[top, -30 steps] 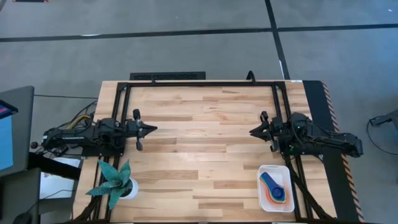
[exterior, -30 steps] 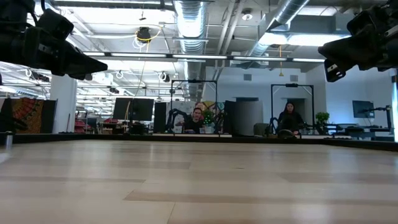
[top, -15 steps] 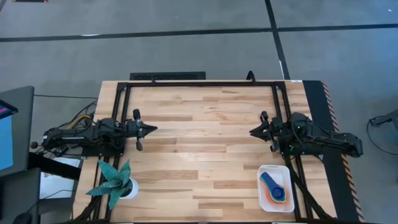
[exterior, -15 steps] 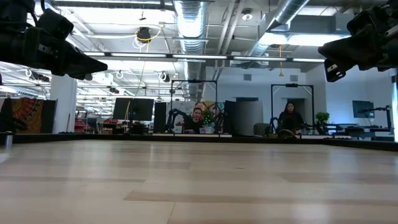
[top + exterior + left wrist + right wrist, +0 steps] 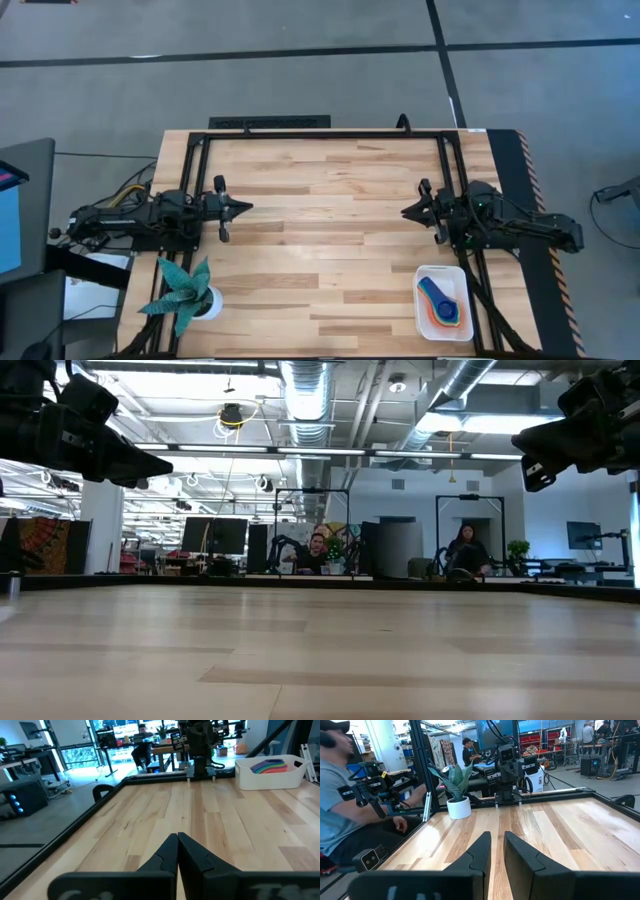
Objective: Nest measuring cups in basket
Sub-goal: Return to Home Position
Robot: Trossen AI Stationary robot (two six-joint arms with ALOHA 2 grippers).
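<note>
The white basket (image 5: 443,302) sits at the table's near right corner and shows in the left wrist view too as the basket (image 5: 270,772). The measuring cups (image 5: 441,300) lie nested inside it, a blue one on top with teal and orange rims showing beneath; the measuring cups (image 5: 272,766) peek over its rim as coloured layers. My left gripper (image 5: 247,207) hovers over the table's left side, pointing right, shut and empty; its fingertips meet in the left wrist view (image 5: 177,836). My right gripper (image 5: 405,212) hovers over the right side, pointing left, empty, with a narrow gap between its fingertips (image 5: 497,835).
A teal spiky plant in a white pot (image 5: 185,295) stands at the near left corner. A black frame (image 5: 320,133) runs along the far edge and both sides. A person (image 5: 350,805) sits beyond the table's left side. Bare wood (image 5: 320,230) lies between the grippers.
</note>
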